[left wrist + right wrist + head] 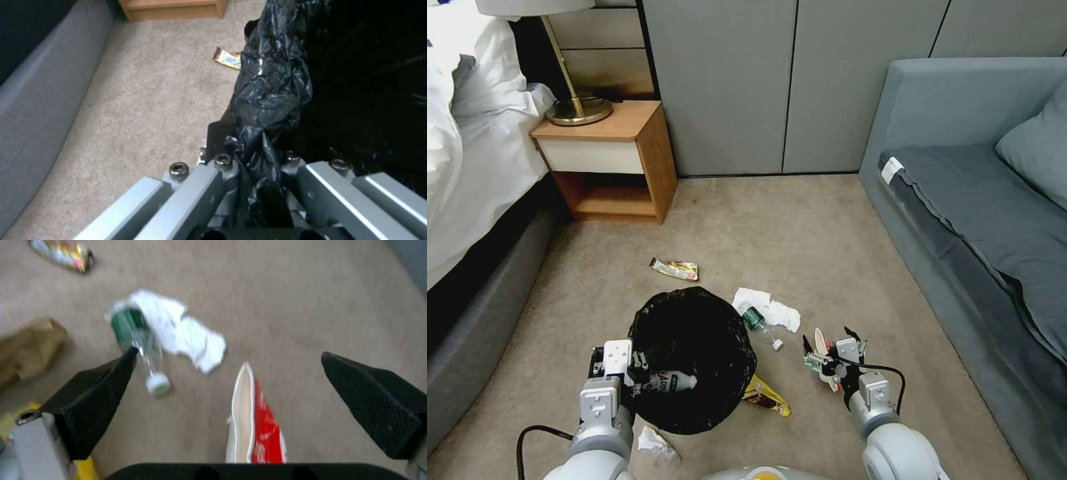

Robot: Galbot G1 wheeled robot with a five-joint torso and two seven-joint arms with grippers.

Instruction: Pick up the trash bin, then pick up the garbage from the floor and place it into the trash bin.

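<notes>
Pinching trash bin (694, 360) rim, left claw (627, 373); right claw (827, 357) spread above carton (256, 426).

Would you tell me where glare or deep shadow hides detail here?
Head view: the round trash bin's black bag liner swallows light inside. Left wrist view: white glints streak the liner folds clamped by the left gripper. Right wrist view: even light on the red-and-white carton under the open right gripper.
</notes>
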